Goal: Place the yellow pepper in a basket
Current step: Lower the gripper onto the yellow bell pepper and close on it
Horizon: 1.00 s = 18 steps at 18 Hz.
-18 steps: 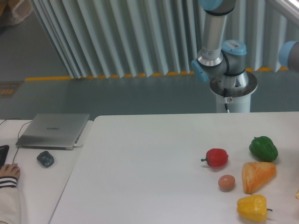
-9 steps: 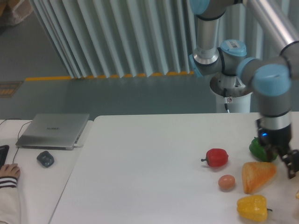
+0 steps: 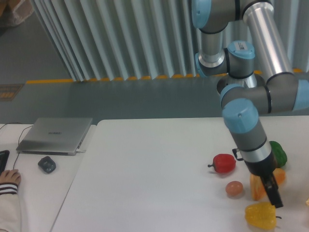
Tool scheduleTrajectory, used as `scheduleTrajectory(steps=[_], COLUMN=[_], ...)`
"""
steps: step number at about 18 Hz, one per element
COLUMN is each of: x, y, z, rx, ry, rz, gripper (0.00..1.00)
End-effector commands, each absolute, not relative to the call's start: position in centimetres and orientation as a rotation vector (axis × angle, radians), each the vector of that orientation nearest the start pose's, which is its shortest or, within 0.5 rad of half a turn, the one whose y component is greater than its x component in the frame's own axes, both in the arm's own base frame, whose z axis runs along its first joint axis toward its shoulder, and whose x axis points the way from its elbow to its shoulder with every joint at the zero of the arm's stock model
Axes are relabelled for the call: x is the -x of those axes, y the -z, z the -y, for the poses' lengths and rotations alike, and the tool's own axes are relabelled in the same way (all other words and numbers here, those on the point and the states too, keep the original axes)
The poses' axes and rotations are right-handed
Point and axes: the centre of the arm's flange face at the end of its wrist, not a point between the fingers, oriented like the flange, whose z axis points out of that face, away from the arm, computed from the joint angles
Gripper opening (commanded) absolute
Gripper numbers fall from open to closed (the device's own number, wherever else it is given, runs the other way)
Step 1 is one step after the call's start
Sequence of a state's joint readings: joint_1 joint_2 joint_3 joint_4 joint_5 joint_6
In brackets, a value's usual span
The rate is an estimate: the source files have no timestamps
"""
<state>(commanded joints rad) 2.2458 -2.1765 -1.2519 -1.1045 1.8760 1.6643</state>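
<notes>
The yellow pepper (image 3: 259,215) lies on the white table (image 3: 154,174) near the front right edge, glossy and lobed, its stem pointing right. My gripper (image 3: 276,200) slants down from the arm, its dark fingertips just above the pepper's upper right side. The fingers are seen edge-on, so the gap between them is not readable. Nothing appears to be held. No basket is in view.
A red pepper (image 3: 224,163), a tan egg (image 3: 234,188), an orange wedge (image 3: 257,189) and a green pepper (image 3: 279,153) crowd around the arm, the last two partly hidden by it. On the left desk are a laptop (image 3: 55,135), a mouse (image 3: 47,164) and a person's hand (image 3: 8,178).
The arm has swung in from the right and come down, its gripper moving from beside the green pepper to just above the yellow pepper. The vegetables have not moved.
</notes>
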Motion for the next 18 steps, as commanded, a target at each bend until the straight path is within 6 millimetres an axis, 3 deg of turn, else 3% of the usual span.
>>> scheduleTrajectory(steps=[4, 8, 11, 18], x=[36.3, 36.4, 36.6, 36.8], y=[-31.0, -30.4, -29.7, -27.1], z=[-65.2, -65.1, -64.8, -65.6], rx=[2.968, 2.988, 2.980, 2.997], ry=[-0.500, -0.497, -0.488, -0.463], rz=[-1.642, -1.661, -1.777, -1.766], gripper=[1.00, 1.00, 1.00, 1.00])
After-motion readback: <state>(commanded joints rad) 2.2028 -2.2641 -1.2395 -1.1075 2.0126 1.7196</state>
